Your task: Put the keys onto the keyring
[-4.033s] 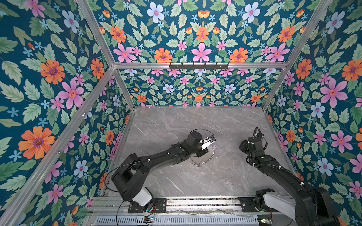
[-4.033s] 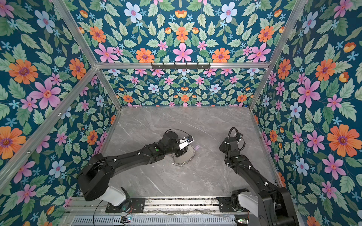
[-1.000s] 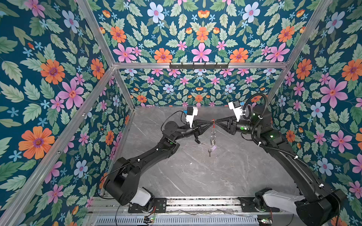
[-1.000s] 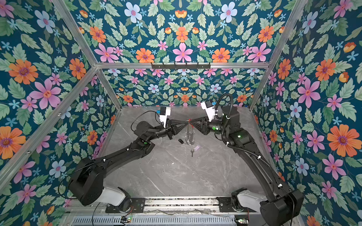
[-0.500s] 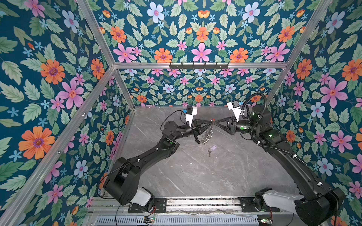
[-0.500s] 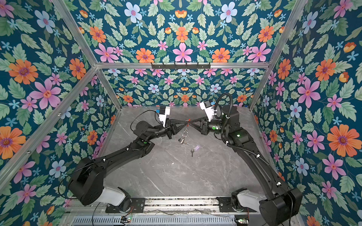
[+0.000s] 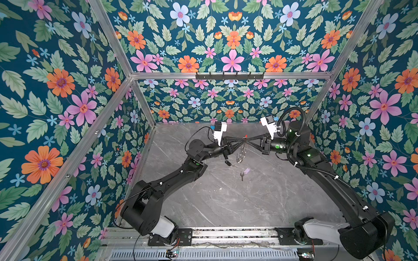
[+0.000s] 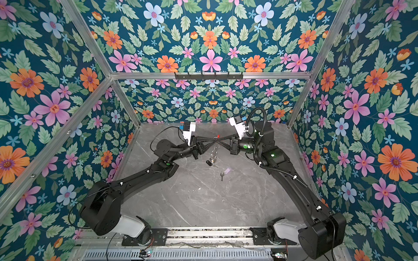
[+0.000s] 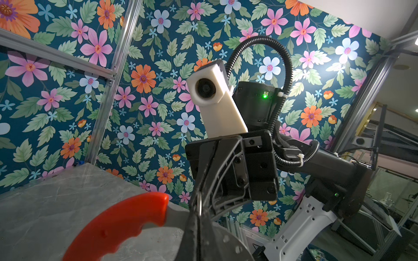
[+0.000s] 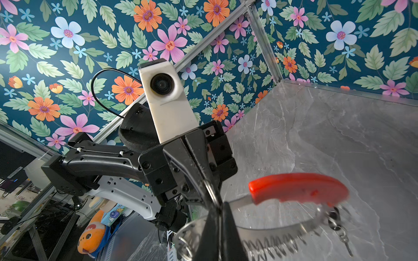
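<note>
The keyring [image 7: 245, 136] hangs in mid-air over the far middle of the table, red section up, its small silver rings [image 7: 240, 156] dangling below. My left gripper [image 7: 243, 142] and right gripper [image 7: 248, 142] meet tip to tip on it, both shut on the thin hoop. In the right wrist view the hoop's metal band [image 10: 282, 228] runs through my shut right gripper [image 10: 218, 226], with the red section [image 10: 298, 187] beside it. The left wrist view shows the red section [image 9: 117, 226] next to my shut left gripper [image 9: 198, 226]. Of the keys, the black one [image 7: 229, 163] and the lilac one [image 7: 246, 170] lie on the table under the hoop.
The grey marble table [image 7: 226, 203] is boxed in by floral walls with aluminium posts. A black hook rail [image 7: 229, 75] is mounted high on the back wall. Both arm bases stand on the rail at the front edge [image 7: 233, 235].
My right gripper has closed on the keyring. The hanging silver rings swung to the left and have settled slightly left of where they hung. The keys on the table have not moved.
</note>
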You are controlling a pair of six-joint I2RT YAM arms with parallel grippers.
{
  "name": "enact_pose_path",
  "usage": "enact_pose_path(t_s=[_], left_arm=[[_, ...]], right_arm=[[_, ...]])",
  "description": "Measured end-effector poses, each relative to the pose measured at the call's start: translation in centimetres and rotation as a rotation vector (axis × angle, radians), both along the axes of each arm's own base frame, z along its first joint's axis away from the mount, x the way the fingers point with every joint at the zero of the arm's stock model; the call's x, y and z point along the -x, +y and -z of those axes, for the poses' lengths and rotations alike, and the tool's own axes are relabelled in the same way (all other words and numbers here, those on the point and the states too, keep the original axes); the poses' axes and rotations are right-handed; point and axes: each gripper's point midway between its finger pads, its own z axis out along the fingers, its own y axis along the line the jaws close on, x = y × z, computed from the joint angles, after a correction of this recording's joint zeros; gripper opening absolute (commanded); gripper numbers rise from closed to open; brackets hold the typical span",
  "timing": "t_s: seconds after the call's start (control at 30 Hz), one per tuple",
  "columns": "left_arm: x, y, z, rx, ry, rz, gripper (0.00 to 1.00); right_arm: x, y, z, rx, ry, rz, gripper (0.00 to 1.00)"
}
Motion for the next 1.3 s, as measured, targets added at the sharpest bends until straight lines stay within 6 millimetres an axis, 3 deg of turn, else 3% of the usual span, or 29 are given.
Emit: enact_pose_path(t_s=[0.1, 0.2, 0.3, 0.43, 0.6, 0.8, 0.97, 1.3], left_arm=[[-0.1, -0.1, 0.1, -0.001, 0.003, 0.001, 0.0], [-0.2, -0.1, 0.2, -0.005, 0.011, -0.001, 0.25], [-0.7, 0.4, 0.2, -0.001, 0.025, -0.035, 0.35], [-2.1, 3.2, 0.7, 0.016, 0.045, -0.178, 0.32], [-3.1, 5.5, 1.0, 0.025, 0.04, -0.324, 0.34], [-3.5, 5.5, -0.2, 0.033, 0.01, -0.338, 0.38], [-3.5, 4.9, -1.7, 0.063, -0.023, -0.301, 0.33], [-3.3, 3.7, -2.4, 0.143, -0.001, -0.175, 0.35]], right_arm=[[0.0, -0.1, 0.1, -0.001, -0.009, 0.01, 0.0], [-0.1, -0.3, 0.3, -0.006, -0.026, 0.032, 0.0], [-0.1, -0.4, 1.0, -0.03, -0.045, 0.058, 0.0], [-1.2, -0.8, 1.3, -0.07, -0.063, 0.12, 0.0], [-2.1, -0.6, -0.8, -0.167, -0.125, 0.128, 0.0], [-2.5, 0.1, -2.2, -0.257, -0.124, 0.096, 0.0], [-1.9, 0.6, -3.2, -0.293, -0.125, 0.061, 0.0], [-1.3, 1.0, -3.5, -0.293, -0.115, 0.03, 0.0]])
